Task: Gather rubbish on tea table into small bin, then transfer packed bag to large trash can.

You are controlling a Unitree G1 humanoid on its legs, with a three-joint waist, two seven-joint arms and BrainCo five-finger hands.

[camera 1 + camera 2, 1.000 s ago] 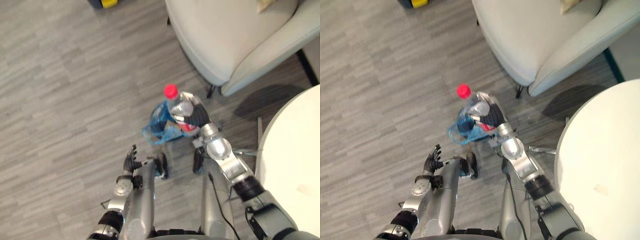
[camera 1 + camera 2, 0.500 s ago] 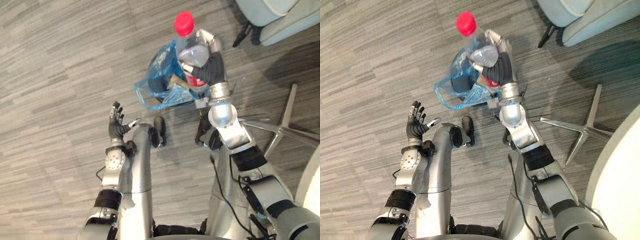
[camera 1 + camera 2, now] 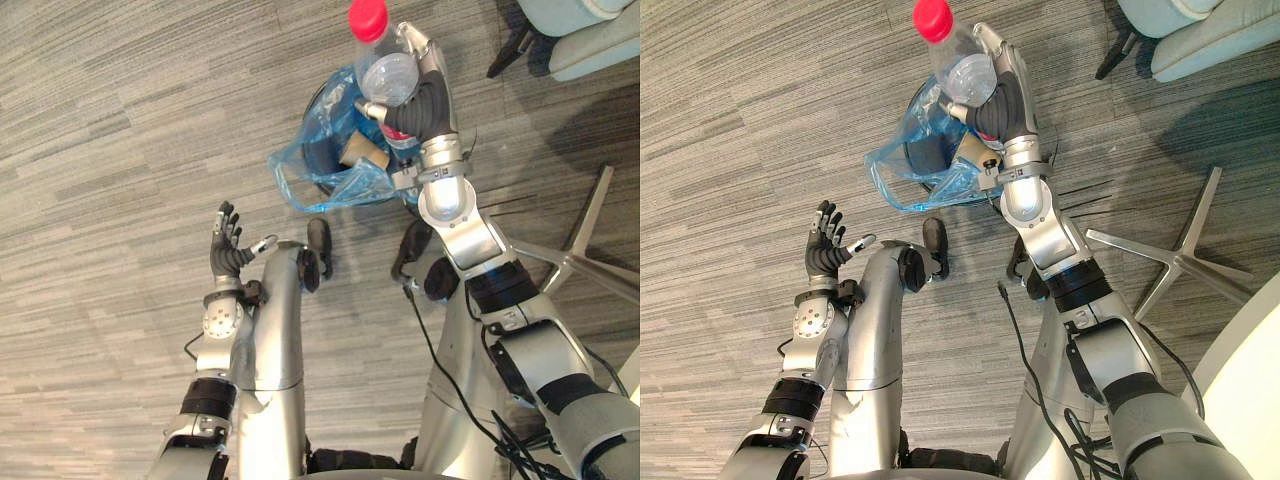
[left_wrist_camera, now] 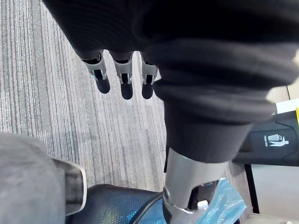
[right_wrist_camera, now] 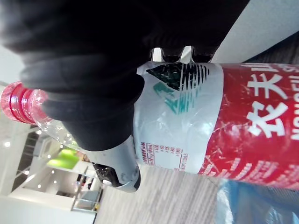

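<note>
My right hand (image 3: pixel 418 100) is curled round a clear plastic bottle (image 3: pixel 385 78) with a red cap and a red label (image 5: pixel 261 135). It holds the bottle upright directly above the small dark bin (image 3: pixel 335 160), which is lined with a blue plastic bag (image 3: pixel 300 175) and stands on the floor. Some brownish rubbish (image 3: pixel 362 152) lies inside the bin. My left hand (image 3: pixel 228 246) hovers over the floor, nearer me and to the left of the bin, its fingers (image 4: pixel 122 81) straight and holding nothing.
The floor is grey wood-pattern planks. A metal star-shaped chair base (image 3: pixel 590 262) lies to the right of the bin. A pale armchair (image 3: pixel 580 30) stands at the far right. A white round table edge (image 3: pixel 1250 350) shows at the lower right.
The camera has tilted down, shifting the whole scene. My right hand has lowered the bottle above the bin. My left hand has lowered a little with fingers spread.
</note>
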